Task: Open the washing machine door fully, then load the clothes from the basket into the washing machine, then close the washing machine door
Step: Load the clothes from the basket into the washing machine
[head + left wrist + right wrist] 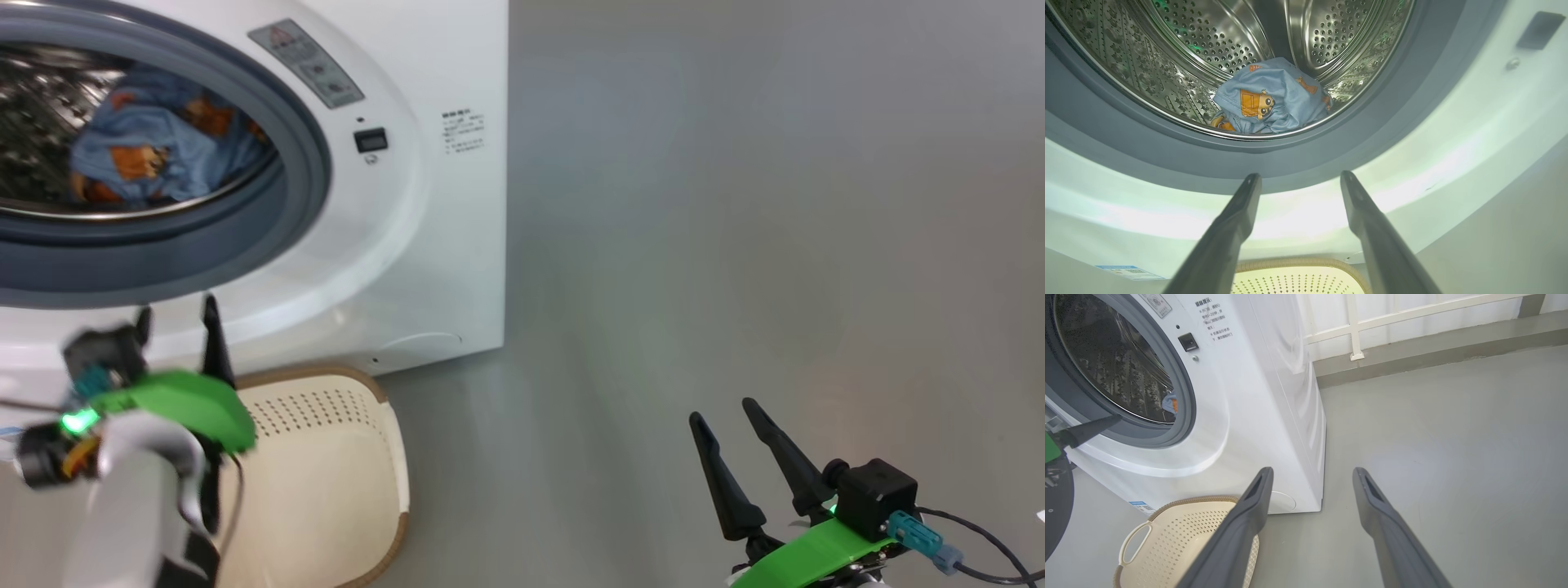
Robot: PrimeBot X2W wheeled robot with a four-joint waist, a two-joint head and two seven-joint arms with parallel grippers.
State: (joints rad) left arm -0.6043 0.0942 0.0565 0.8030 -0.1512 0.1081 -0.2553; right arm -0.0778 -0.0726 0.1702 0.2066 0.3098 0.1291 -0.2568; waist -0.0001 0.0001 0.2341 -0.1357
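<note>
Biggest thing on my screens is the big white boxy front-loading washing machine [424, 245]. It sits on the smooth grey floor [735, 245] with its mouth uncovered, so I can look straight past the grey rubber gasket [306, 163] into the perforated steel drum [1208, 36]. On the floor in front of it is the small cream perforated plastic basket [326, 474] with the brown woven-look rim, just beside the machine's base. The clothes [1274, 102], light blue fabric with orange-brown cartoon faces, lie bunched at the bottom of the drum. My left gripper [1300, 176] hangs over the basket's far end. Its fingers are released and spread wide with nothing between them, aimed up at the lower lip of the opening. My right gripper [722, 411] is well off to the right over the floor, fingers likewise spread and gripping nothing. There's a tiny blue label sticker [1142, 506] low on the machine's front.
</note>
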